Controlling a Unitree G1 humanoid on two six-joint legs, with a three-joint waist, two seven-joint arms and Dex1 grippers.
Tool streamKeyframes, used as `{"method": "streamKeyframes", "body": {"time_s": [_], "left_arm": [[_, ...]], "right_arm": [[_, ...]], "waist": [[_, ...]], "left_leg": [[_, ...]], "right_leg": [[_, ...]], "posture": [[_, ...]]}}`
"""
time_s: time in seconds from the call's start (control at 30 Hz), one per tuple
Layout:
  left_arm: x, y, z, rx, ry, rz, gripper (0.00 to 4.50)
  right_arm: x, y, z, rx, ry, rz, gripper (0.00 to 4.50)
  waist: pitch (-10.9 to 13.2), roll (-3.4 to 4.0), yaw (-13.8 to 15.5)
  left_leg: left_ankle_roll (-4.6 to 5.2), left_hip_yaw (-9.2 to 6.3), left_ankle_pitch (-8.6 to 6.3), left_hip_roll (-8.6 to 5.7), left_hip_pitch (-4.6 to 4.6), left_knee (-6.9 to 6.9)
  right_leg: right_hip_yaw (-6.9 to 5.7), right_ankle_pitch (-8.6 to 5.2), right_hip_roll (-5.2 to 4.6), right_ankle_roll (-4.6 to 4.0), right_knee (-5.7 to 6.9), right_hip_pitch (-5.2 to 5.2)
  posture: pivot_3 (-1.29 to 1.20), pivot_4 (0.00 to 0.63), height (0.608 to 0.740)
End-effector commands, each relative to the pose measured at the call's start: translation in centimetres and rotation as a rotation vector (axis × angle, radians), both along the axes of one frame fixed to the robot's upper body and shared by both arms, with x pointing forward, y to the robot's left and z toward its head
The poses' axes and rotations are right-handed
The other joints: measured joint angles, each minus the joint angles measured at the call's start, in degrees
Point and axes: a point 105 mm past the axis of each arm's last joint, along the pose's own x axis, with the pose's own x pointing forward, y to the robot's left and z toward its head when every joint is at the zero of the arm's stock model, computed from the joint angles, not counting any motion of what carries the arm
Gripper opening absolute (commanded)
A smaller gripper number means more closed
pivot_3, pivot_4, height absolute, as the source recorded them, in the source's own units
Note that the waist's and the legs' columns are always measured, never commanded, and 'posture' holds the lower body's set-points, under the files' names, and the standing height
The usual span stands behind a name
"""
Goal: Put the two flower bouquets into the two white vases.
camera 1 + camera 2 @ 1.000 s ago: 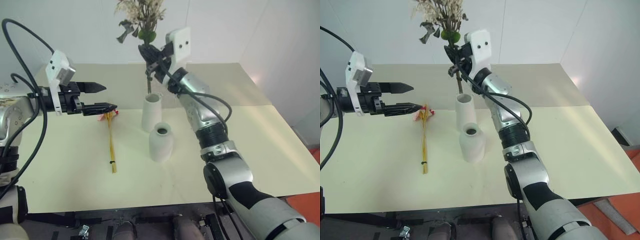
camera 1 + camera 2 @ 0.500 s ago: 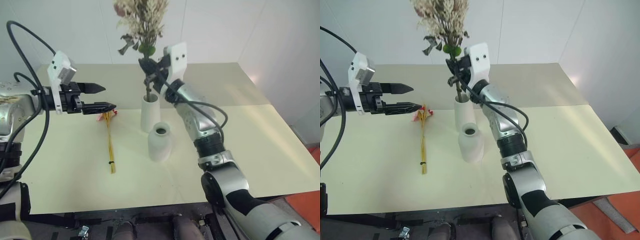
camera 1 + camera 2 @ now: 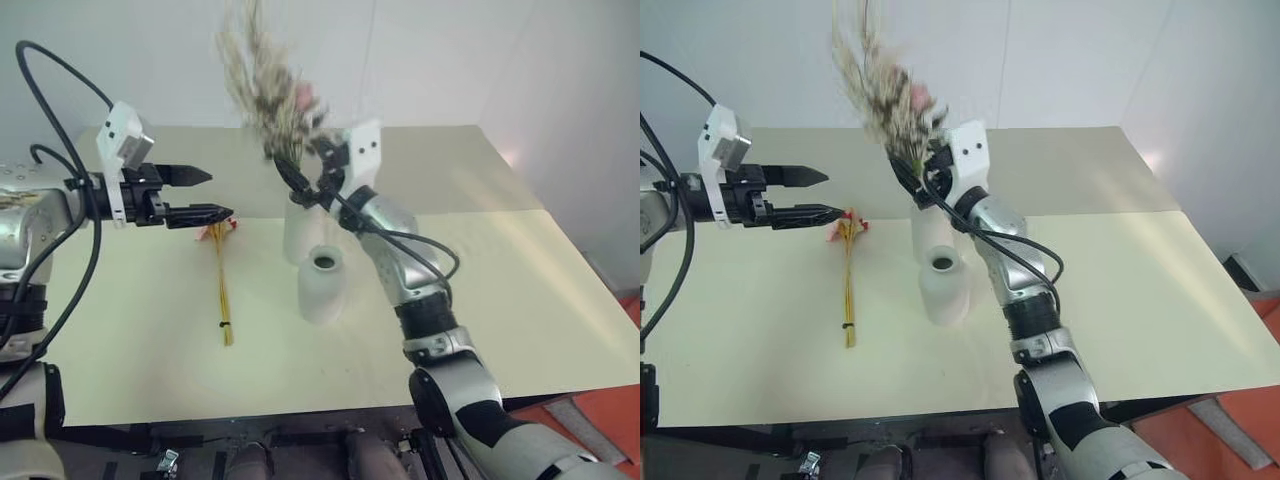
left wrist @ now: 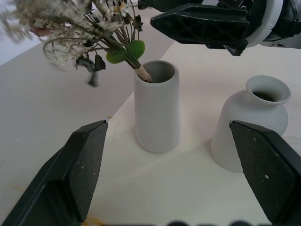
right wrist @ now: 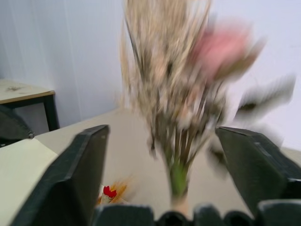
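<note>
Left wrist view: bushy bouquet [image 4: 101, 35] stem sits in the tall vase [image 4: 157, 107] mouth, leaning and blurred; first placement looks just done. Right gripper [image 3: 318, 178] jaws spread, released, just beside the stems. Left gripper [image 3: 205, 196] open, empty, hovering near the slim bundle [image 3: 221, 285] flat on the table [image 3: 520, 290]. Next: left picks the bundle for the round vase [image 3: 322, 284], which stands just beside the tall one, so insertion needs care. Open room left of the vases; table edges well apart.

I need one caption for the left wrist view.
Bushy bouquet leaning in the tall vase, round vase beside it.
</note>
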Motion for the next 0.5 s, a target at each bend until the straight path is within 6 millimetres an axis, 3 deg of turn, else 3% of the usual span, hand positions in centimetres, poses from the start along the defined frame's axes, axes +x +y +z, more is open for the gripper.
{"method": "streamKeyframes", "body": {"time_s": [0.03, 0.13, 0.2, 0.33, 0.43, 0.5], "left_arm": [[1.0, 0.0, 2.9, -0.039, -0.127, 0.009, 4.50], [1.2, -0.1, 3.9, -0.051, -0.191, 0.026, 4.50], [1.4, 0.1, 4.1, -0.072, -0.215, 0.044, 4.50], [1.7, -1.0, 2.0, -0.137, -0.152, 0.065, 4.50], [1.7, -1.4, 1.5, -0.128, -0.137, 0.041, 4.50], [1.8, -1.9, 1.4, -0.132, -0.150, 0.036, 4.50]], "right_arm": [[-1.6, -0.6, 3.2, 0.007, -0.092, 0.010, 4.47], [-2.5, -0.5, 4.9, -0.005, -0.136, 0.025, 4.47], [-2.6, -1.5, 5.2, -0.018, -0.138, 0.038, 4.47], [-1.2, -4.3, 3.4, -0.084, -0.076, -0.085, 4.47], [-2.2, -5.3, 3.8, -0.082, -0.060, -0.023, 4.47], [-2.3, -6.3, 3.1, -0.099, -0.041, -0.014, 4.47]], "waist": [[0.0, 0.00, 0.1], [0.0, 0.00, 0.3], [0.0, 0.00, 0.1], [0.0, -0.02, 0.4], [0.0, -0.03, 0.9], [0.0, -0.02, 1.1]], "left_leg": [[-0.02, -0.01, 0.03, -0.01, -0.06, 0.02], [0.00, -0.02, 0.07, -0.01, -0.09, 0.02], [0.00, -0.01, 0.07, 0.00, -0.10, 0.01], [0.00, -0.02, 0.07, 0.00, -0.08, 0.00], [0.00, -0.01, 0.07, 0.00, -0.11, 0.00], [0.01, -0.02, 0.08, 0.01, -0.11, 0.00]], "right_leg": [[-0.01, 0.02, 0.00, -0.03, 0.03, -0.07], [0.00, 0.05, 0.01, -0.06, 0.02, -0.10], [0.03, 0.07, 0.03, -0.09, 0.03, -0.14], [0.02, 0.07, 0.03, -0.10, 0.05, -0.11], [0.02, 0.10, 0.02, -0.14, 0.06, -0.13], [0.02, 0.10, 0.05, -0.15, 0.05, -0.15]], "posture": [[0.00, 0.150, 0.740], [0.00, 0.150, 0.740], [0.00, 0.150, 0.740], [0.00, 0.150, 0.740], [0.00, 0.150, 0.740], [0.00, 0.150, 0.740]]}}
